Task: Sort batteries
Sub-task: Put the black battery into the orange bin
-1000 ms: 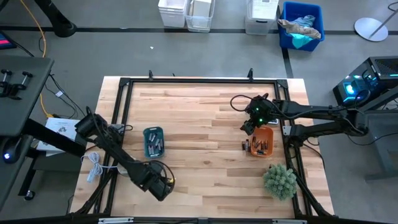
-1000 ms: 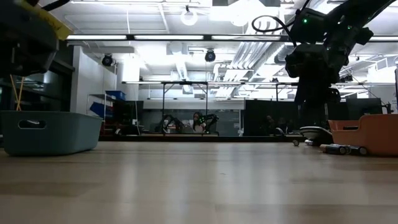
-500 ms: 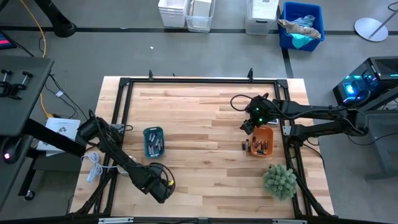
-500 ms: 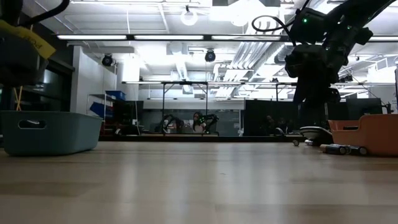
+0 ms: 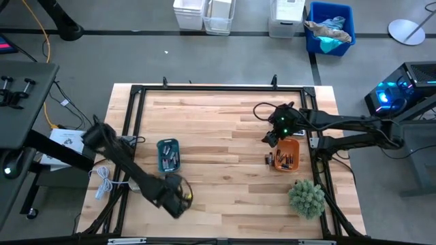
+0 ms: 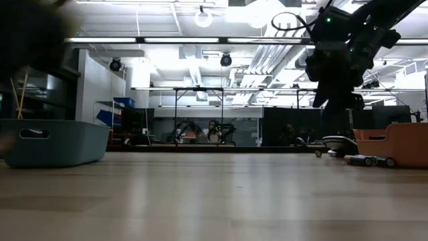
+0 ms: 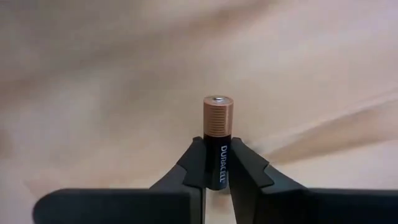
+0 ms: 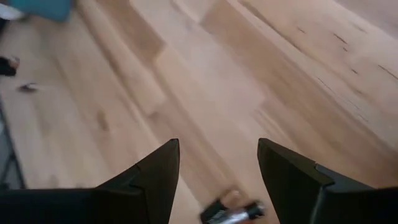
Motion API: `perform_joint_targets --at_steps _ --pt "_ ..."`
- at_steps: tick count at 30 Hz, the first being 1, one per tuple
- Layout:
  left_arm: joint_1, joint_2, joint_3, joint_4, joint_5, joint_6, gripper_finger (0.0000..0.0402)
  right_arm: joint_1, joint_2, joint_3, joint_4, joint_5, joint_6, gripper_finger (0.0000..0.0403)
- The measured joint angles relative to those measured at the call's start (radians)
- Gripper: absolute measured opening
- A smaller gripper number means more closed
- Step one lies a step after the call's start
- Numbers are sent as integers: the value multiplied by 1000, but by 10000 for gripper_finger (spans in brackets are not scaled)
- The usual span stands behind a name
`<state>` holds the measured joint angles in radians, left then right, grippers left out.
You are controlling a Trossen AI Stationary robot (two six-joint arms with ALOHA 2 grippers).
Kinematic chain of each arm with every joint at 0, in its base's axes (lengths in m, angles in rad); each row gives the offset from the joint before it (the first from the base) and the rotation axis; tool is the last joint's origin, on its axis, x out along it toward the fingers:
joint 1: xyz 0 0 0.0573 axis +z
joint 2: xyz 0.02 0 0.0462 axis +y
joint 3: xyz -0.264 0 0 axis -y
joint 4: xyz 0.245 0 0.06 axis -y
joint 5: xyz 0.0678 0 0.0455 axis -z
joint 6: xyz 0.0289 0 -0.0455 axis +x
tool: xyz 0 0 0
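Left gripper [image 7: 216, 168]: near the table's front edge, below the blue tray; jaws closed tight on one battery [image 7: 217, 138].
Held battery: black body between the fingertips, copper end sticking out past them; the wooden table [image 5: 225, 122] lies beyond it.
Right gripper [image 5: 270, 137]: above the table just beside the orange tray; jaws spread wide, nothing between them.
Loose batteries [image 8: 231, 212]: one silvery cell lies on the wood below the right gripper's open jaws; a few more [image 5: 270, 159] sit against the orange tray's outer side.
Blue tray [image 5: 167, 155]: holds several batteries, up the table from the left gripper.
Orange tray [image 5: 287, 154]: holds batteries, beside the right gripper.
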<state>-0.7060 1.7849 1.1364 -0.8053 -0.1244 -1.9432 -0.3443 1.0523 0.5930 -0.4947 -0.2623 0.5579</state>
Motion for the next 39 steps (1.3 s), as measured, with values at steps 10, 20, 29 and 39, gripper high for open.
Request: perform_joint_targets --at_steps 10,20,29,39 --pt "355 -253 57 17 -279 684 27 -3 -120 0 159 -44 74 210" --pt "718 37 57 1027 42 1275 27 -10 -307 1 516 -1 252 210" --pt "772 231 154 1223 170 1422 27 -11 -408 2 703 278 298 210" --pt "753 535 624 1080 276 1565 27 -16 -410 2 708 416 299 210"
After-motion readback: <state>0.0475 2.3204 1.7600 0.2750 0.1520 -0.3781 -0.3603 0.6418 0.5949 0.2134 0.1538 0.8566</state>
